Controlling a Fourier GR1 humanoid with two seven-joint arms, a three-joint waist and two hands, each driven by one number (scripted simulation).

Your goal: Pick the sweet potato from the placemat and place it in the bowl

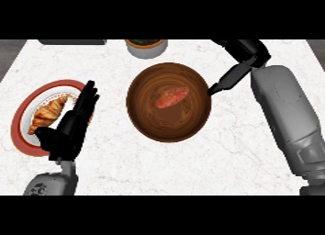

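Lying in bowl point(146, 120), sweet potato point(172, 97) long axis rising rightward; right hand point(245, 59) fingers straight.

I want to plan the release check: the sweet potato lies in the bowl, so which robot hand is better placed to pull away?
Probably the right robot hand: it is beside the bowl holding the sweet potato. The left robot hand rests open.
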